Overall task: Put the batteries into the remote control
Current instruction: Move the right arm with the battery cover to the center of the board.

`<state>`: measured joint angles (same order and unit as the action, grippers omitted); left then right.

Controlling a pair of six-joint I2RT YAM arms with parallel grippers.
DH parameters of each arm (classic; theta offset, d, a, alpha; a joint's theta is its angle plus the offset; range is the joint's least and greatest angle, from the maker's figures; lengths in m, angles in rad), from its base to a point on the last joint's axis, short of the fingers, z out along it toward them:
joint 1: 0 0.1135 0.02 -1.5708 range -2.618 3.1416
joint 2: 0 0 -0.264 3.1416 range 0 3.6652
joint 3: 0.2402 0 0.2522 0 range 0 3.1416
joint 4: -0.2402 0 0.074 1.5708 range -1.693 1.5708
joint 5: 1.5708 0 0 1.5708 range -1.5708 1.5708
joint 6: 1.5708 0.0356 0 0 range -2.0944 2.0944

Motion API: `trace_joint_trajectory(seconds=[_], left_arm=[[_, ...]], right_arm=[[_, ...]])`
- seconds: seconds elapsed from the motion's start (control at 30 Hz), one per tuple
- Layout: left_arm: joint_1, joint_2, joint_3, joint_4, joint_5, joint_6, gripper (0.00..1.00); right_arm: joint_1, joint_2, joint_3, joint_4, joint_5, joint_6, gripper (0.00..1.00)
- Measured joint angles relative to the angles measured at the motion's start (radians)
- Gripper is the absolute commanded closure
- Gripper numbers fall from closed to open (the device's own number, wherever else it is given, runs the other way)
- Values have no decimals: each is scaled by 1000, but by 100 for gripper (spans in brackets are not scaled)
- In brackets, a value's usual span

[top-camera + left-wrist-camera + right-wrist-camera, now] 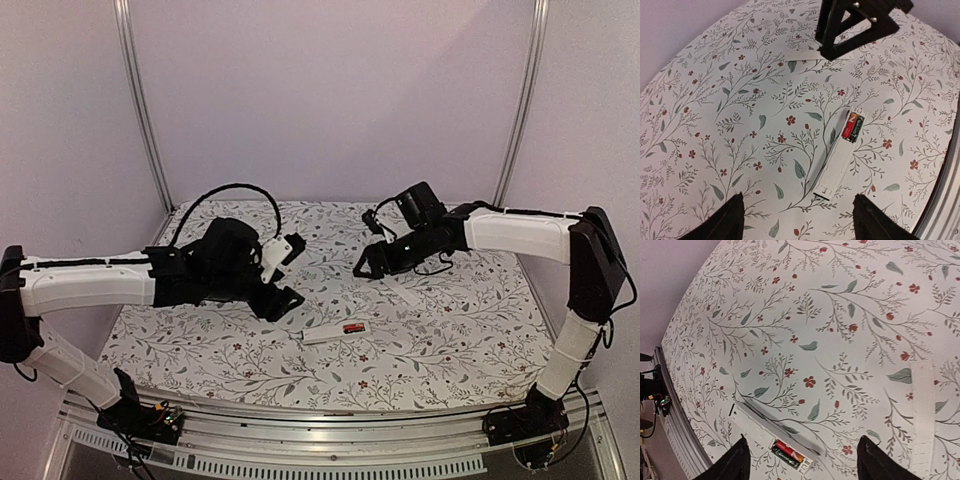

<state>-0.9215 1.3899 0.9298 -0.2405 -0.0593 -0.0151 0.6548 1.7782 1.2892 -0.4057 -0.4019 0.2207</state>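
Note:
The white remote control (337,331) lies on the flowered cloth near the front middle. Two batteries (353,328), one red and one black, sit side by side in its open compartment at its right end. They also show in the left wrist view (852,127) and the right wrist view (789,453). The remote also shows in the left wrist view (839,159) and the right wrist view (756,428). My left gripper (285,272) is open and empty, above and left of the remote. My right gripper (372,255) is open and empty, behind the remote.
A thin white cover strip (922,416) lies on the cloth right of the remote, below the right gripper; it also shows in the top view (408,294). The table's metal front rail (330,425) runs along the near edge.

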Motion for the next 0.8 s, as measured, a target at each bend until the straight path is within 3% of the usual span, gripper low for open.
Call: trace_joint_trajectory(seconds=[0.07, 0.1, 0.23, 0.47, 0.8], left_arm=[[5, -43, -16, 10, -2, -15, 9], [9, -64, -25, 15, -3, -24, 1], [16, -115, -46, 18, -14, -50, 0], [26, -181, -93, 17, -33, -97, 0], [27, -261, -154, 8, -40, -117, 0]], right_arm=[[-43, -4, 50, -42, 92, -42, 1], [-64, 1, 74, -64, 134, -65, 1], [-115, 73, 173, -145, 253, -132, 1], [-116, 272, 290, -208, 341, -211, 26], [-106, 372, 339, -203, 345, -222, 30]])
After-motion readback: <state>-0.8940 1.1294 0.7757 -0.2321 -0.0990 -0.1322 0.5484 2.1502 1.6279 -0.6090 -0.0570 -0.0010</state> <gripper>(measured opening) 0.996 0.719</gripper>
